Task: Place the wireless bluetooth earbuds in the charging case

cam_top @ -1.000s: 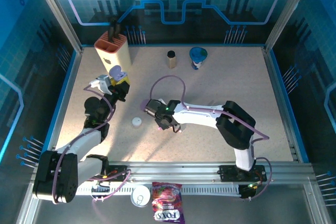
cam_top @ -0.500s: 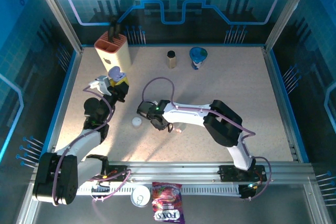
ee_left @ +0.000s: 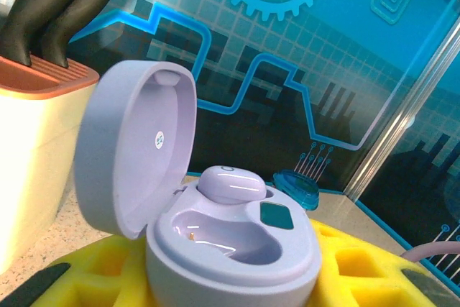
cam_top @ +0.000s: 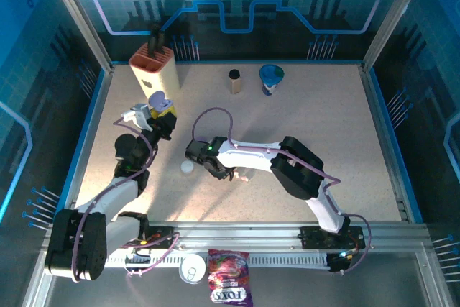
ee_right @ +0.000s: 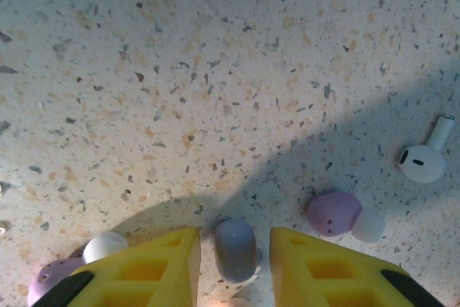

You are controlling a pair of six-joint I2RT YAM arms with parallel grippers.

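A speckled tabletop [cam_top: 316, 120] lies inside blue printed walls, with a knife block [cam_top: 153, 66] at its far left corner. The left fingers [ee_left: 370, 271] are clamped on an open lilac charging case [ee_left: 230, 239] with its lid tilted back and one lilac earbud [ee_left: 230, 185] seated in its far well. The right fingers [ee_right: 144, 271] hang low over the tabletop, apart, with a narrow gap on either side of a grey-lilac earbud [ee_right: 236, 249], and a white stemmed earbud [ee_right: 424, 157] and a pink earbud [ee_right: 333, 213] lie nearby
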